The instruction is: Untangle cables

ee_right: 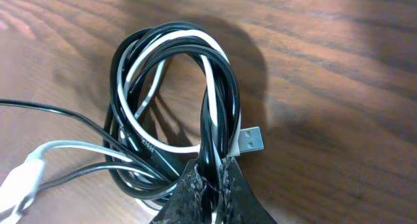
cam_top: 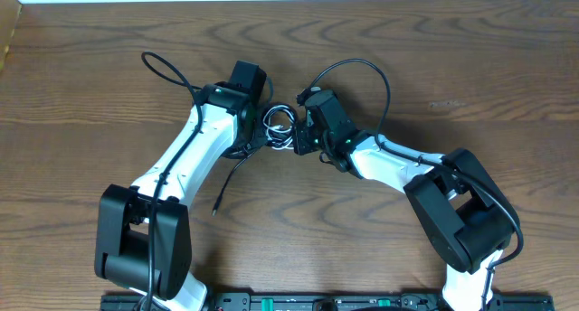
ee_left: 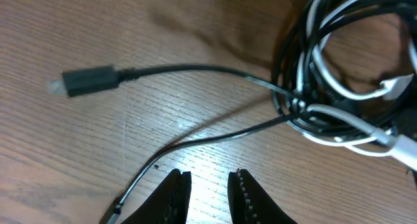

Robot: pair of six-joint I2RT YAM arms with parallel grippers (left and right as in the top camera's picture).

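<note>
On my left, 1 black cable [ee_left: 195,69] has run clear of the knot. It crosses the worktop [ee_left: 98,28] and ends in a dark plug [ee_left: 88,81], well apart from the rest. A second black strand [ee_left: 215,134] leaves the knot and passes just beside my left tool [ee_left: 208,177]; I cannot see that it touches. That tool is released, its jaws standing a narrow gap apart with only bare wood between them, so it grips nothing.

The tangle [cam_top: 280,126] sits in the middle, between my 2 arms, and I judge that little is done here. The white cable [ee_right: 210,81] and the black ones wind together in 1 tight ring of several turns, crossing over and under each other. Only a few ends hang loose, and no cord lies wholly on its own. I would put the task near its start, with every cord yet to be drawn out of the ring and laid apart.

On the right, my right tool [ee_right: 210,178] is clenched on the near side of that ring. It pinches a few strands, black and white together, where they bunch. A silver USB plug [ee_right: 251,140] pokes out just to the right of the pinch.
</note>
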